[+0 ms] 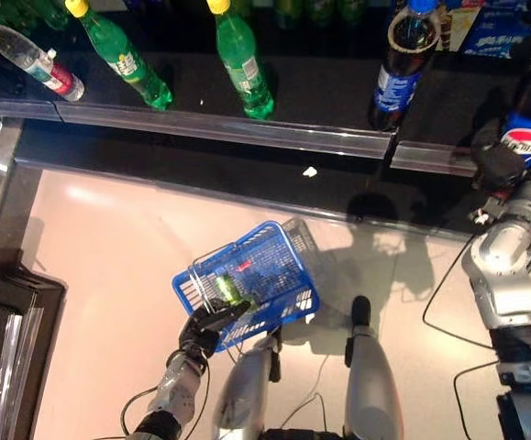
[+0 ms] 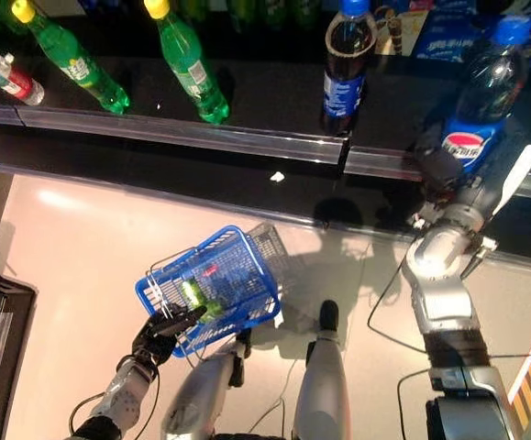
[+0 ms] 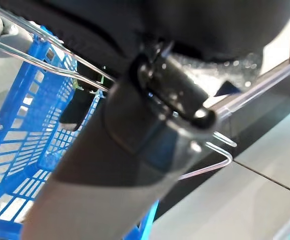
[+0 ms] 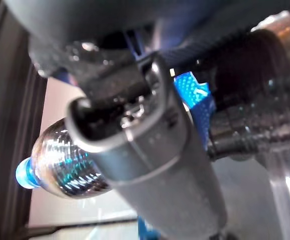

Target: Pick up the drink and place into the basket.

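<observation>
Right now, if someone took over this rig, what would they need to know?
Right robot hand: curled round the cola bottle, at the shelf.
Left robot hand: gripping the blue basket by its wire handle, low over the floor.
Done: a green drink already lies in the basket; the cola bottle is grasped.
Left: carry the cola bottle to the basket and release it inside.
Other bottles stand untouched on the shelf.

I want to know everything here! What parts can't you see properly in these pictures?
- Right hand fingers: in head views, hidden behind the cola bottle.
- Basket contents: the mesh blurs them; only a green item shows.
- Left hand: its wrist view is filled by its own bulk.
</observation>
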